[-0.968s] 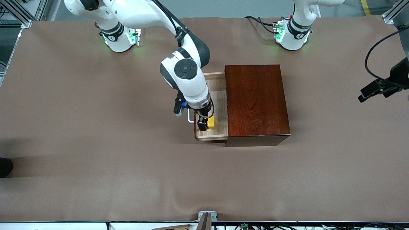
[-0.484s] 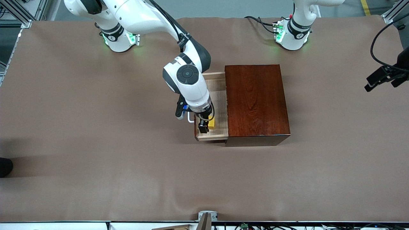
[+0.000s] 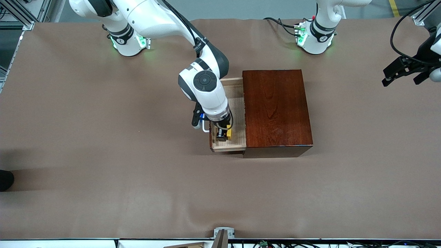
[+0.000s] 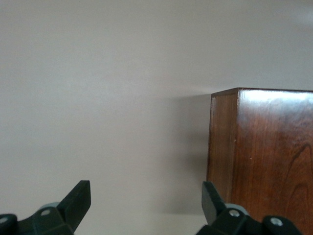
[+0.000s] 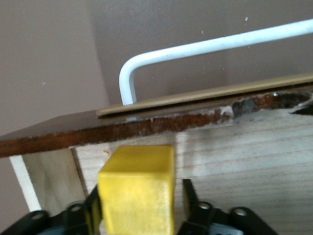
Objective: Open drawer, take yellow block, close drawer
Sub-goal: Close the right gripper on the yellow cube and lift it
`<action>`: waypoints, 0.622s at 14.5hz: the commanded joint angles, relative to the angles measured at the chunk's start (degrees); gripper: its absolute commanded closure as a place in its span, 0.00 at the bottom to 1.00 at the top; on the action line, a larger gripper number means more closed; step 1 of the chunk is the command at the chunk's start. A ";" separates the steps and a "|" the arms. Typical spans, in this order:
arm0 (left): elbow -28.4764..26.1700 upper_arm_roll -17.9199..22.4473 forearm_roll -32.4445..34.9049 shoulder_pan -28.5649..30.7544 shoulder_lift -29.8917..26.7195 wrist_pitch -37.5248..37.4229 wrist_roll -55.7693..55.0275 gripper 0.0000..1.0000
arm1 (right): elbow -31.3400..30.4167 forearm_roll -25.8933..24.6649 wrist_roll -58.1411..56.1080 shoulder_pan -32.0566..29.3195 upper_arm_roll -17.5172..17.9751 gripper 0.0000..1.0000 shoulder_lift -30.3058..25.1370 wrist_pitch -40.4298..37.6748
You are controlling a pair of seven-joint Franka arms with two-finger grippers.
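The drawer [image 3: 237,103] stands pulled out of the dark reddish-brown box [image 3: 277,110], toward the right arm's end of the table. Its white handle [image 3: 205,128] also shows in the right wrist view [image 5: 195,49]. The yellow block [image 3: 228,133] lies in the drawer near the corner nearest the front camera. My right gripper [image 3: 223,135] is down in the drawer with its fingers on either side of the block [image 5: 137,188]. A thin gap shows beside one finger [image 5: 191,196]. My left gripper [image 3: 401,74] is open and empty, raised over the left arm's end of the table.
The box's side [image 4: 259,156] shows in the left wrist view past my open left gripper [image 4: 146,205]. Brown table cloth [image 3: 103,155] lies all round the box.
My right gripper has moved down over the yellow block, so that the block now sits between its fingers. My left gripper has swung higher at the table's end.
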 commanded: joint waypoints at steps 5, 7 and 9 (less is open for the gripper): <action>3.11 1.41 -1.09 10.52 2.27 -1.71 12.80 0.00 | 3.94 0.99 0.01 -0.06 0.76 0.79 -6.74 -12.51; 8.72 0.89 -1.27 9.73 6.22 -3.46 12.54 0.00 | 6.67 3.36 -0.94 -0.50 0.68 0.79 -8.94 -19.27; 12.95 0.10 -1.79 9.55 8.25 -6.71 9.84 0.00 | 6.24 3.72 -8.64 -0.76 0.24 0.79 -12.36 -22.54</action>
